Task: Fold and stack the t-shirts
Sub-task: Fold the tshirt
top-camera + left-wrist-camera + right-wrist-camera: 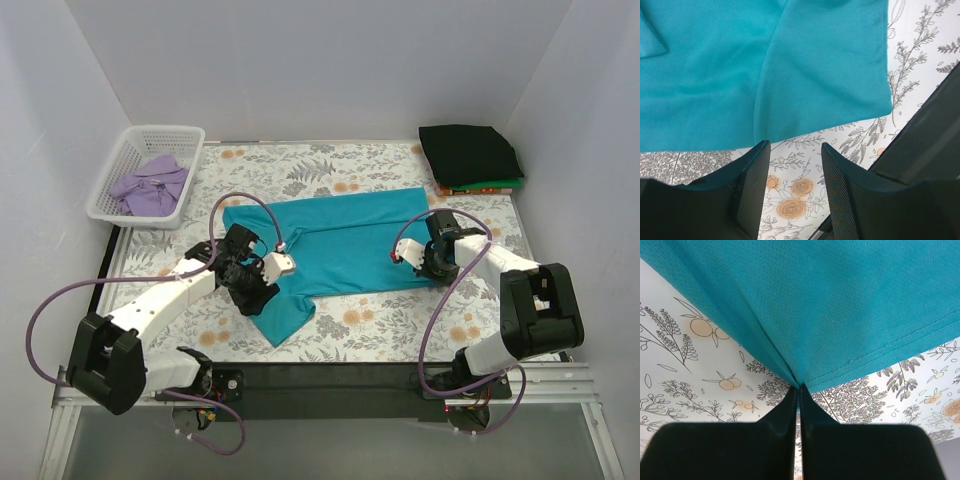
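The teal t-shirt (340,245) lies spread across the middle of the floral cloth, one sleeve pointing to the near left. My left gripper (252,283) is open and empty just above the cloth beside that sleeve (790,65); its fingers (752,180) frame bare cloth. My right gripper (425,262) is shut on the teal shirt's hem (799,382) at its right side, pinching it at the table top. A lavender-purple shirt (150,185) lies in the basket. A folded black shirt (470,155) sits at the back right on green and orange-red edges (490,187).
The white lattice basket (125,160) stands at the back left. The floral table cloth (400,325) covers the table. A black bar (330,375) runs along the near edge. White walls close in the left, back and right sides.
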You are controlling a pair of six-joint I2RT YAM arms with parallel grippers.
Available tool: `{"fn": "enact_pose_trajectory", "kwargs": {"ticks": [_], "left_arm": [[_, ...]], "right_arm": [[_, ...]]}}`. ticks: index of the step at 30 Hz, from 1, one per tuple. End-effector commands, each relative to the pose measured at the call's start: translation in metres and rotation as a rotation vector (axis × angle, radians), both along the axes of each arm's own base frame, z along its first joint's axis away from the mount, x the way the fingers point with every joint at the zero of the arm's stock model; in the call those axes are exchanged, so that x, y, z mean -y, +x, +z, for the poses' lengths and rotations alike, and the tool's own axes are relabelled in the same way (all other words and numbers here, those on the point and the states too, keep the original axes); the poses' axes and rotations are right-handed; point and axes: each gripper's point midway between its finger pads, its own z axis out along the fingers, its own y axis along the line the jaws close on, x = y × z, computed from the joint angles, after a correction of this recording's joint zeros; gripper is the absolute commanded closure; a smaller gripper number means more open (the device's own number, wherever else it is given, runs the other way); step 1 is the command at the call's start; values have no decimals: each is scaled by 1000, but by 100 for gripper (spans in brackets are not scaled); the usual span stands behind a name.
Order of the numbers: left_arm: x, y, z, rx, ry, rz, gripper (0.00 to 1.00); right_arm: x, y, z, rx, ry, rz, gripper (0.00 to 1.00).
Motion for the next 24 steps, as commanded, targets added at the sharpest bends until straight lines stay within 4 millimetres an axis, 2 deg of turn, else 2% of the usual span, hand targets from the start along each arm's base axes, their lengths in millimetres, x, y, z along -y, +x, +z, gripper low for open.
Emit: {"fn": "enact_pose_trajectory", "kwargs": {"ticks": [1, 3, 7, 12, 18, 19, 22, 23, 24], "left_arm": [[9, -16, -11, -24, 26, -51, 56], [11, -27, -21, -36, 47, -80, 56], [6, -23, -38, 24, 116, -43, 56], [-3, -11, -50, 81, 179, -6, 55], [-4, -23, -61, 58, 197, -37, 61], [-5, -26, -64, 47, 205, -40, 63], [-4, -33, -70, 18, 208, -46, 77], [-2, -36, -70, 15, 208, -58, 82], [-1, -38, -71, 9, 205, -53, 92]], "right_arm": [[-5, 2, -2, -18, 26, 7, 99], [-6, 2, -2, -20, 29, 8, 99], [-5, 3, -1, -18, 25, 7, 99], [-5, 3, -1, -17, 23, 10, 99], [-5, 1, -3, -26, 24, 7, 99], [-5, 2, -3, -26, 25, 10, 99], [-7, 2, -3, -26, 31, 7, 99], [-6, 2, -3, -29, 31, 4, 99], [-7, 3, -2, -26, 31, 5, 99]]}}
